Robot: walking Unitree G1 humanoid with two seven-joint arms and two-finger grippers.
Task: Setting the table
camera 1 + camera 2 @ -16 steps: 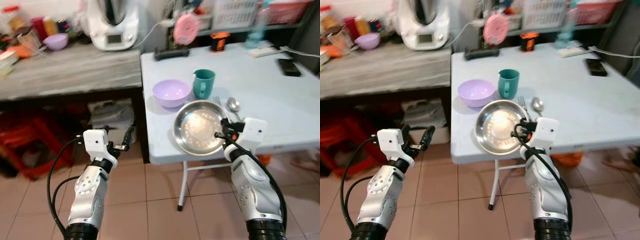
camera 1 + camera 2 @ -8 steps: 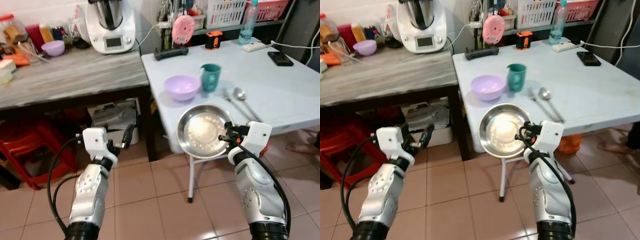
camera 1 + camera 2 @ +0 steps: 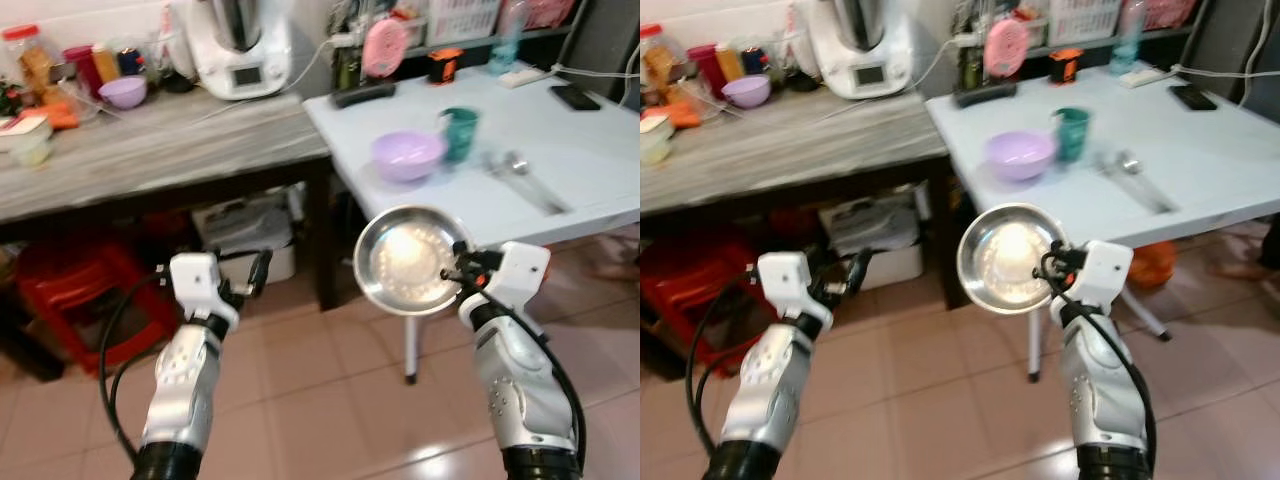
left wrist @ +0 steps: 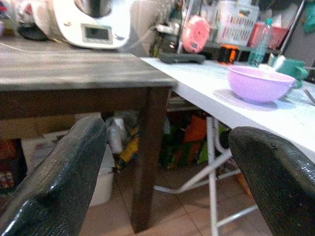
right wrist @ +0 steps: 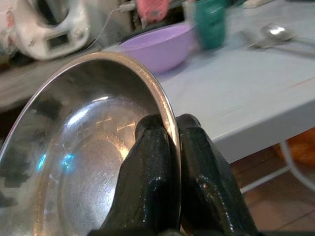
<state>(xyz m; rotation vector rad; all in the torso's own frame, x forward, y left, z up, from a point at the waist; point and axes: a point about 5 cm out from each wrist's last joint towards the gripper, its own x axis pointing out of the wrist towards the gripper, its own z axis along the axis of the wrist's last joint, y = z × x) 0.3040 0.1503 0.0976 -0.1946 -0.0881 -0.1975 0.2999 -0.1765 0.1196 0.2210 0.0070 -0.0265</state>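
The right end effector (image 5: 170,162) pinches the rim of a steel plate (image 3: 405,260), holding it tilted in the air off the edge of the pale blue surface (image 3: 590,150). To set it down cleanly, I'd level it first, clear of the purple bowl (image 3: 408,156), green mug (image 3: 460,132) and cutlery (image 3: 525,178). The left end effector (image 4: 162,182) hangs spread, idle.

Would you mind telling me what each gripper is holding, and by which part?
The right gripper pinches the steel plate by its rim. The left gripper is open, holding nothing.

Shiny steel plate (image 3: 409,260) tilted, rim pinched, off table
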